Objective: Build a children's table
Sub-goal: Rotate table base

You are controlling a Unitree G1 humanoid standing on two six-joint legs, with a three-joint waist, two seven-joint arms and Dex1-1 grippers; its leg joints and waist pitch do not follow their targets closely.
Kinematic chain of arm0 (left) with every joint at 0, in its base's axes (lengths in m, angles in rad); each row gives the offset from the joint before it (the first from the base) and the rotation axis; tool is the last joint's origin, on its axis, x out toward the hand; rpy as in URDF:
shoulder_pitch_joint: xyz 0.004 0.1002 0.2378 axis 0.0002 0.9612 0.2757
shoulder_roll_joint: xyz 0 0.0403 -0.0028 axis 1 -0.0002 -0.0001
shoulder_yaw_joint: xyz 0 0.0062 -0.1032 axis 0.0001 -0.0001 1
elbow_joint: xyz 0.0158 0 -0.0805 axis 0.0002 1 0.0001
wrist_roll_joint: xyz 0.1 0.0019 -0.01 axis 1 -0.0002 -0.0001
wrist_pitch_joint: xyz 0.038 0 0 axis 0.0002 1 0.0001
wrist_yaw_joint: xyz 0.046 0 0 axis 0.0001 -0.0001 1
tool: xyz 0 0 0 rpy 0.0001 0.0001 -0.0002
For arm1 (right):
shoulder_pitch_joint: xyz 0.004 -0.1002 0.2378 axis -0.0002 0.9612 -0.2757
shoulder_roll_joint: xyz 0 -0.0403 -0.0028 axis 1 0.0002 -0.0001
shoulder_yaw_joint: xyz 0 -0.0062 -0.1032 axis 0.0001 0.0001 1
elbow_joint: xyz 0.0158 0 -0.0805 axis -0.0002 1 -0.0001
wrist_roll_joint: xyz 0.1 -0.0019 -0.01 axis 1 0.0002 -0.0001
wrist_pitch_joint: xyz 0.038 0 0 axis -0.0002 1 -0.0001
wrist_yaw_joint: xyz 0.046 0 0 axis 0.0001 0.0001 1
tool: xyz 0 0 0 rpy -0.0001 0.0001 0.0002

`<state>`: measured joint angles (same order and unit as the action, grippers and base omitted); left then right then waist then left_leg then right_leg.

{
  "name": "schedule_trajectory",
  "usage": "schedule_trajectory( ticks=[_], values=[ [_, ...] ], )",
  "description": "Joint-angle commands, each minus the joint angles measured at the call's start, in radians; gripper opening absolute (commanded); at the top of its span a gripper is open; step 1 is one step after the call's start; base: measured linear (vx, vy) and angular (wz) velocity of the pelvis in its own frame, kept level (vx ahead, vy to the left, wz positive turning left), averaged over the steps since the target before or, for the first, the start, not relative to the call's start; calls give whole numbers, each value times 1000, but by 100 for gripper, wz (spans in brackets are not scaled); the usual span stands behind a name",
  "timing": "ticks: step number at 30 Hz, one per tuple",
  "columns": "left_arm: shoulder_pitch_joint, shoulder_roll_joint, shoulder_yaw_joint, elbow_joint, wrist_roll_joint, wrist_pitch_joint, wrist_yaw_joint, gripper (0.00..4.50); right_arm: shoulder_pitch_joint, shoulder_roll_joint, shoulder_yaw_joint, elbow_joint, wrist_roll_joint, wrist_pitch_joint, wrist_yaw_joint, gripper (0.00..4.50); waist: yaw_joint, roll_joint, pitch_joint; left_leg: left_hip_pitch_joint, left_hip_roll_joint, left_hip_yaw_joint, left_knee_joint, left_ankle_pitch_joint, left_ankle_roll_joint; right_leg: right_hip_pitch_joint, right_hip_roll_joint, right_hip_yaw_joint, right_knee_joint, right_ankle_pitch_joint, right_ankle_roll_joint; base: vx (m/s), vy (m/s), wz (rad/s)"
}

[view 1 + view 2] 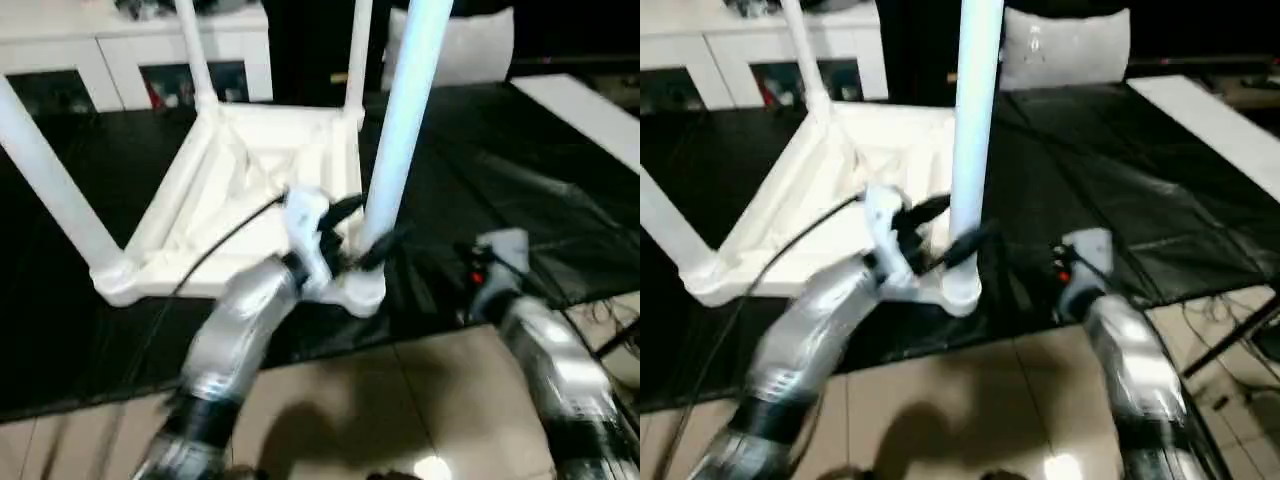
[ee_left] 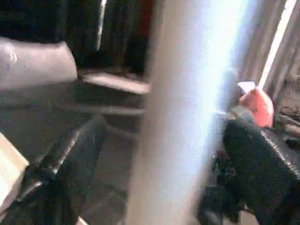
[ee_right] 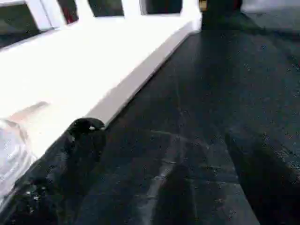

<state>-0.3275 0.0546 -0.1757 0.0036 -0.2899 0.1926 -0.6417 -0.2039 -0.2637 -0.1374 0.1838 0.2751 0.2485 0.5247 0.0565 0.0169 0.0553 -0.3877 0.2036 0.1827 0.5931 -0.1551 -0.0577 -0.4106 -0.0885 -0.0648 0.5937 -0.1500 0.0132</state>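
Observation:
The children's table (image 1: 250, 205) lies upside down on a black mat, its ribbed underside up and its white legs standing upright in the corner sockets. My left gripper (image 1: 362, 228) is open around the base of the near right leg (image 1: 405, 120), one black finger on each side. In the left wrist view that leg (image 2: 187, 117) rises between the two fingers (image 2: 70, 159) with a gap on at least one side. My right gripper (image 3: 164, 133) is open just above the mat, to the right of that corner, with nothing between its fingers.
A white cabinet (image 1: 100, 50) with glass doors stands behind the table. A pale cushion (image 1: 460, 45) and a white board (image 1: 590, 110) are at the back right. The black mat (image 1: 500, 170) ends near me at beige floor tiles (image 1: 400, 400). Cables (image 1: 610, 330) lie at the right edge.

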Motion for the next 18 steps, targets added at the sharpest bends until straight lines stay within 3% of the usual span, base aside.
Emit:
schedule_trajectory(
  ticks=[1,5,6,7,8,10,11,12,13,14,16,18],
  values=[
    [54,42,0,-103,-20,42,-15,437,51,-14,-10,-134,26,56,-23,450,-3,-6,-61,21,22,-9,-81,-415,13,34,-33,29,-96,-469,-122,0,0,0],
    [169,73,55,-228,-3,51,39,437,161,-16,6,-326,38,146,-47,450,-9,-6,-52,27,16,-14,-80,-478,-12,20,-33,22,-115,-619,-56,0,0,0],
    [184,72,70,-240,2,52,58,437,173,-13,6,-352,45,164,-54,450,-10,-11,-53,25,17,-17,-81,-474,-17,23,-33,23,-114,-625,-40,0,0,0],
    [192,71,79,-246,4,53,70,437,180,-12,6,-366,49,174,-59,450,-11,-9,-52,23,17,-17,-83,-478,-17,20,-33,23,-118,-634,-33,0,0,0],
    [220,72,104,-263,7,63,98,437,196,-8,5,-394,43,185,-75,450,-19,-16,-50,27,13,-17,-79,-500,-22,13,-29,16,-125,-665,-17,0,0,0],
    [260,62,144,-285,36,65,168,437,221,9,-8,-445,48,224,-117,450,-26,-14,-47,23,11,-22,-81,-507,-27,16,-32,11,-129,-693,2,0,0,0],
    [270,64,153,-298,43,73,197,437,229,12,-14,-473,58,254,-139,450,-36,-32,-46,20,9,-23,-80,-514,-27,16,-30,5,-137,-713,19,0,0,0],
    [270,64,153,-298,43,73,197,437,229,12,-14,-473,58,254,-139,450,-35,-20,-46,28,7,-26,-78,-531,-32,9,-31,3,-140,-735,33,0,0,0],
    [298,62,192,-319,74,106,281,437,240,32,-30,-532,64,316,-202,450,-37,-18,-43,32,6,-25,-75,-541,-34,3,-30,3,-144,-743,37,0,0,0],
    [308,56,215,-324,107,132,341,437,240,43,-33,-561,59,352,-235,450,-45,-30,-42,28,4,-28,-76,-545,-38,7,-27,-3,-146,-743,45,0,0,0],
    [323,37,238,-335,137,130,405,437,244,51,-20,-602,33,398,-275,450,-56,-28,-41,31,3,-33,-77,-565,-44,7,-24,-8,-149,-741,55,0,0,0],
    [328,27,245,-342,138,116,419,437,246,51,-10,-617,17,410,-287,450,-68,-18,-40,36,8,-40,-83,-606,-43,15,-25,-19,-160,-716,50,0,0,0]
  ],
)
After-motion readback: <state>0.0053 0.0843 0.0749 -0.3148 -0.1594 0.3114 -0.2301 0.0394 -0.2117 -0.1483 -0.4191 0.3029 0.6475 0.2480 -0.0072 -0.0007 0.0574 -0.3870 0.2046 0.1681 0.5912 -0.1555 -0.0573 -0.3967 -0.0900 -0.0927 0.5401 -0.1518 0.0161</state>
